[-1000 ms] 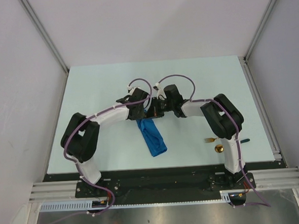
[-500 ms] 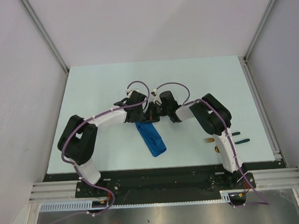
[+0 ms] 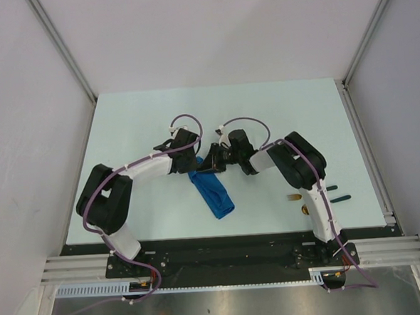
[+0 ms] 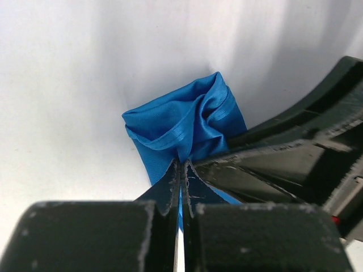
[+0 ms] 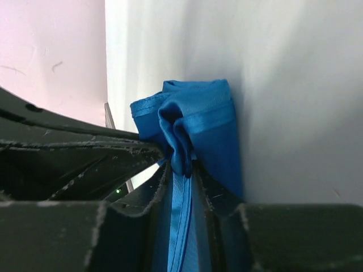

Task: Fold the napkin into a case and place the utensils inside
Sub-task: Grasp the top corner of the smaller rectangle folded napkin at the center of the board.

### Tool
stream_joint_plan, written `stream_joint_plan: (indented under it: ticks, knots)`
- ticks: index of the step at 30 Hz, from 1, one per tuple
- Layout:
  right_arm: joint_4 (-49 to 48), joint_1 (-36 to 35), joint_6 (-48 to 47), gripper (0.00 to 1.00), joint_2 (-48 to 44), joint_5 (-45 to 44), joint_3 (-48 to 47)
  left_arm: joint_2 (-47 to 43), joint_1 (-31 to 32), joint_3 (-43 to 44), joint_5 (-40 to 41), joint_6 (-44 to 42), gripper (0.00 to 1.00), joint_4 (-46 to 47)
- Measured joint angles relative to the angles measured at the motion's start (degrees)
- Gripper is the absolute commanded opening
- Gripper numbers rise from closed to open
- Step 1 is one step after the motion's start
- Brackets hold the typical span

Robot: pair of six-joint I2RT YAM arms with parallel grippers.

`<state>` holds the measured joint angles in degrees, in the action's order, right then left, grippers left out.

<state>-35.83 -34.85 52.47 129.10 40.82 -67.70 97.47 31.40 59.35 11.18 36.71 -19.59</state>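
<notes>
Napkin [image 3: 213,191]: folded into a narrow blue strip in the middle of the table [image 3: 136,119], its far end between the 2 grippers.
Feel: light, limp and a bit slick, so I'd expect the folds to slump if let go.
Left gripper [image 4: 181,170]: clamped tight on a fold.
Right gripper [image 5: 182,170]: jaws slightly apart round a bunched hem; I cannot tell whether they pinch it.
Hold: the hemmed edge, near the corners.
Utensils [image 3: 306,209]: by the right arm, well apart from the napkin.
</notes>
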Motion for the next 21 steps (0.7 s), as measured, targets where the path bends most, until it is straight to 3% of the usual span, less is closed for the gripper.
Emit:
stream_joint_plan:
  ticks: [4, 12, 16, 17, 21]
  knots:
    - [1.18, 0.94, -0.76, 0.40, -1.95, 0.70, 1.31, 0.00, -0.04, 0.00, -0.79, 0.68, 0.00, 0.33]
    - [2.62, 1.90, -2.38, 0.40, -5.70, 0.87, 3.19, -0.02, -0.04, 0.00, -1.03, 0.83, 0.00, 0.63]
    - [2.67, 2.67, -2.62, 0.29, -5.88, 0.96, 3.41, -0.02, -0.09, 0.00, -1.05, 0.83, 0.00, 0.63]
    - [2.67, 2.86, -2.62, 0.19, -5.88, 1.05, 3.41, -0.02, -0.09, 0.00, -1.07, 0.83, 0.00, 0.63]
    - [2.58, 3.37, -2.95, 0.01, -5.88, 1.18, 3.41, -0.02, -0.09, 0.00, -1.07, 0.83, 0.00, 0.63]
